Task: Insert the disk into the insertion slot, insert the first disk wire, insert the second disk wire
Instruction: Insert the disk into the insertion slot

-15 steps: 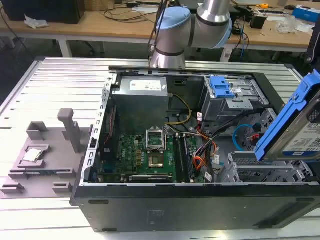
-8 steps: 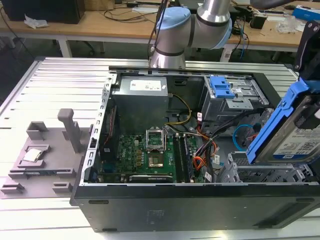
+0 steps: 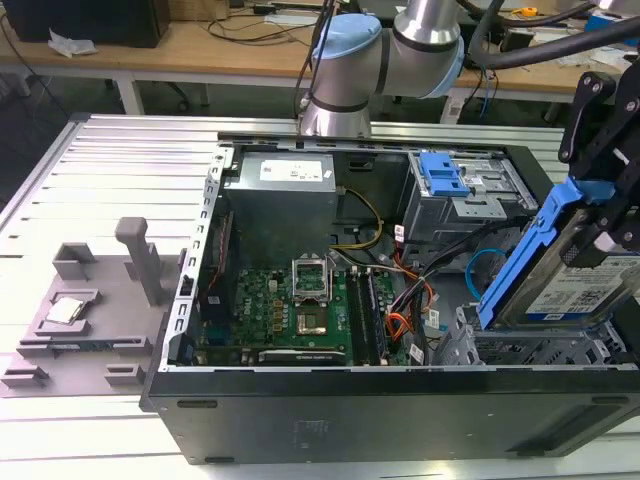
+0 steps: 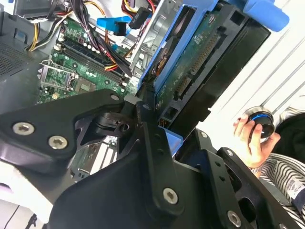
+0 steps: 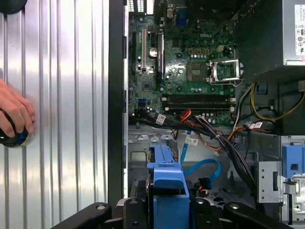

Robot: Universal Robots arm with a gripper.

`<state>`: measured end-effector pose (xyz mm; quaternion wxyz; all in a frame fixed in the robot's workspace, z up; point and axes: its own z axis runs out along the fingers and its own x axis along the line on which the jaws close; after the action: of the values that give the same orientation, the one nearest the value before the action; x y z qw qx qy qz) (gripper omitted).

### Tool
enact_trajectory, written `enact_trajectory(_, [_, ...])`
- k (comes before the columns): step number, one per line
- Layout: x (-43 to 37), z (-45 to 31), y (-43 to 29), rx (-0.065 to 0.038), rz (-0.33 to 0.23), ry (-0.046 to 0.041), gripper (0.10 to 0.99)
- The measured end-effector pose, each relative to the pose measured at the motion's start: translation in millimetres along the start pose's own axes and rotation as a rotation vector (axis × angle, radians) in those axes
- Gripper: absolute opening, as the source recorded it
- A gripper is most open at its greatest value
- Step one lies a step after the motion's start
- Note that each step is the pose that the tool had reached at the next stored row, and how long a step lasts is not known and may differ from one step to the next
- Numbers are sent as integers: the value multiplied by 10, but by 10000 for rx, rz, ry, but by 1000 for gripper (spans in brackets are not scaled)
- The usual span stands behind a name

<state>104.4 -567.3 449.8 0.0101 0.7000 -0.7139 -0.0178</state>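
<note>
While my gripper (image 3: 612, 222) is clamped on the disk (image 3: 572, 285), it hangs upright just above the insertion slot (image 3: 530, 350). So it's step one, and I reckon it needs lining up with that bay.

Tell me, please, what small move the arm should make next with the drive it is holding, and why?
Probably line up the disk and ease it down a little: the gripper holds it upright above the insertion slot, and it is not yet inside that cage.
</note>
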Motion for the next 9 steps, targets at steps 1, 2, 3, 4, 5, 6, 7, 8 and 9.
enact_trajectory(1, [-8,14,0,-1,0,-1,365])
enact_trajectory(2, [-15,25,0,-1,0,-1,365])
enact_trajectory(3, [-25,46,0,-1,0,-2,365])
enact_trajectory(4, [-36,64,1,-1,1,-2,365])
enact_trajectory(5, [-48,80,1,-1,0,-3,365])
enact_trajectory(6, [-55,89,0,-1,-1,-5,365])
enact_trajectory(7, [-59,98,0,-1,-1,-6,365])
enact_trajectory(8, [-66,126,0,-2,0,-6,365])
enact_trajectory(9, [-69,142,0,-1,0,-3,365])
